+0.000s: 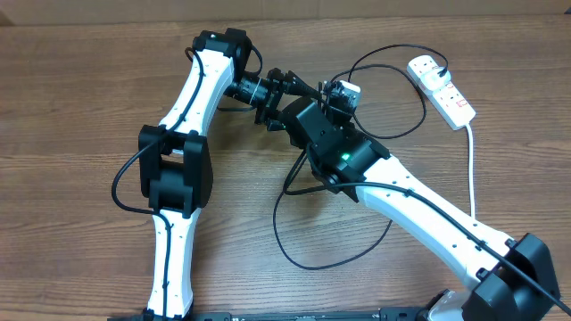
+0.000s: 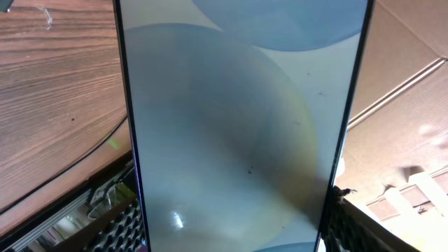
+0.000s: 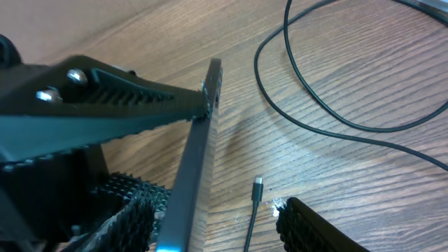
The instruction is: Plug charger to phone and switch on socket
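While left gripper [image 2: 234, 227] clamps phone [image 2: 231, 126], overhead can't resolve it; right gripper [image 3: 220, 222] jaws apart, charger connector [image 3: 257, 183] at its 1 o'clock.

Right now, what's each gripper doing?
Left gripper: closed on the phone.
Right gripper: open, holding nothing; the charger tip lies on the table below it, untouched.
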`<state>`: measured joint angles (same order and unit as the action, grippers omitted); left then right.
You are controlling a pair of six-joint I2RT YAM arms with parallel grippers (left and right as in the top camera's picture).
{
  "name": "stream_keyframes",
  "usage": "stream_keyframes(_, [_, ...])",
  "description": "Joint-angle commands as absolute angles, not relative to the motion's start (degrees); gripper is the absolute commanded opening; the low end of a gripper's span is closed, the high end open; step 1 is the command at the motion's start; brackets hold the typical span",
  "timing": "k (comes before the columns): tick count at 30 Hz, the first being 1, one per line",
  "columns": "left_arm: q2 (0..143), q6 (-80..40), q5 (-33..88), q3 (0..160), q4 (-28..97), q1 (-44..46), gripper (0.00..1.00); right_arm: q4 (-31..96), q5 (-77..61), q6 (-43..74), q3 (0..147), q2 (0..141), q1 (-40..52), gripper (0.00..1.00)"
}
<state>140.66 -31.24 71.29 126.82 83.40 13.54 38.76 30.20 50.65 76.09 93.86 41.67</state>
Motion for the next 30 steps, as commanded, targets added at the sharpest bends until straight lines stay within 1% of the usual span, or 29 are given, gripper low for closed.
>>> stream_keyframes(1, [140.46, -31.70, 72.88, 128.09, 83.07, 13.91, 0.66, 38.61, 30.13, 51.07, 77.30, 94.21, 41.50, 0.58])
stream_keyframes(6, [140.46, -33.06, 72.82, 128.09, 82.56, 13.91, 0.66, 38.61, 28.84, 51.05, 77.30, 94.21, 41.50, 0.49])
stream_keyframes(9, [140.46, -33.45, 72.82, 128.09, 82.24, 13.93, 0.66, 38.59, 28.18, 51.07, 77.30, 94.21, 41.50, 0.47])
stream_keyframes(14, [140.46, -33.45, 72.82, 128.09, 82.24, 13.93, 0.66, 38.63, 28.18, 51.05, 77.30, 94.21, 41.50, 0.34])
stream_keyframes(21, [140.46, -33.45, 72.82, 128.09, 82.21, 14.15, 0.66, 38.59, 28.45, 51.07, 77.30, 94.32, 41.50, 0.32])
stream_keyframes(25, [140.46, -33.45, 72.44, 128.09, 82.21, 14.33, 0.67, 38.46, 28.47, 51.05, 77.28, 94.54, 41.50, 0.27])
stream_keyframes(28, [140.46, -33.47, 71.33, 128.09, 82.24, 14.35, 0.67, 38.39, 28.73, 51.05, 77.28, 94.61, 41.50, 0.26])
stream_keyframes(30, [140.46, -33.45, 71.35, 128.09, 82.24, 14.35, 0.67, 38.35, 28.93, 51.05, 77.28, 94.61, 41.50, 0.23])
